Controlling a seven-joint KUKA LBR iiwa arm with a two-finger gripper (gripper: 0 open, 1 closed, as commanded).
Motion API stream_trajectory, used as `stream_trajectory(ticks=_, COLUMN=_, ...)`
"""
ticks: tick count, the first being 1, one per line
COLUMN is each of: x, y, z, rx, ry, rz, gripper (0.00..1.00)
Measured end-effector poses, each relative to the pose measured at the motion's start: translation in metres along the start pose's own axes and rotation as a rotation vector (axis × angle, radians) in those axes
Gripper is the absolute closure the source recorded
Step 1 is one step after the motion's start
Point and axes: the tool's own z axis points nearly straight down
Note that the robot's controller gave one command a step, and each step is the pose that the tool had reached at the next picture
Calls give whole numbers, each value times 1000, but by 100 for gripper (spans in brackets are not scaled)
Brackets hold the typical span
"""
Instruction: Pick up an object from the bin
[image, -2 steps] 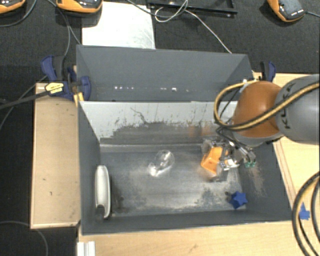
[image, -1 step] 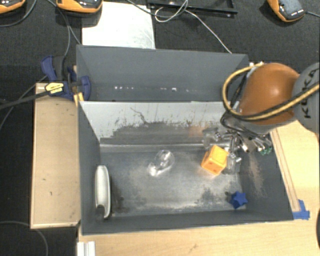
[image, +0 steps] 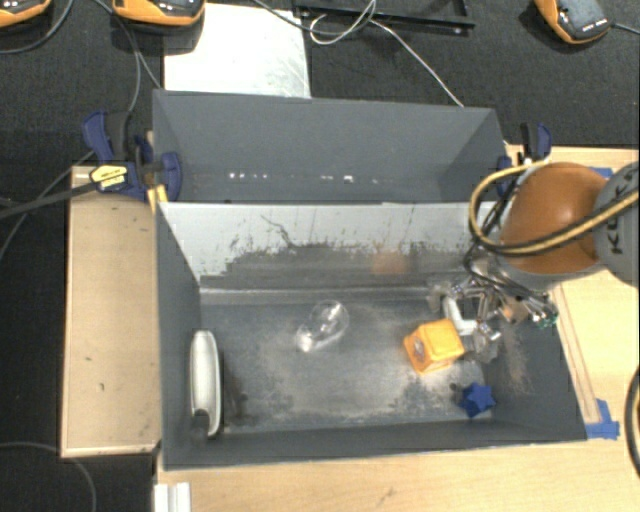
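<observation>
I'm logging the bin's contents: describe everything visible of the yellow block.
The yellow block is a small, boxy piece, plastic by its look, with a dark spot on one face. It lies tilted on the bin floor, right of centre. The claw is at its right edge; contact cannot be told.

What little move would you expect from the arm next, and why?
Probably a small shift toward the view's left, over the yellow-orange block: the gripper sits at that block's upper right edge, closer to it than to the small blue piece or the clear rounded object.
</observation>
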Motion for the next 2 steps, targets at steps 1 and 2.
stream_trajectory(ticks=1, x=-4, y=25, z=-87, rx=-5, ry=8, rz=-22, gripper=0)
stream_trajectory(ticks=2, x=4, y=36, z=-27, rx=3, ry=-4, rz=-156, gripper=0)
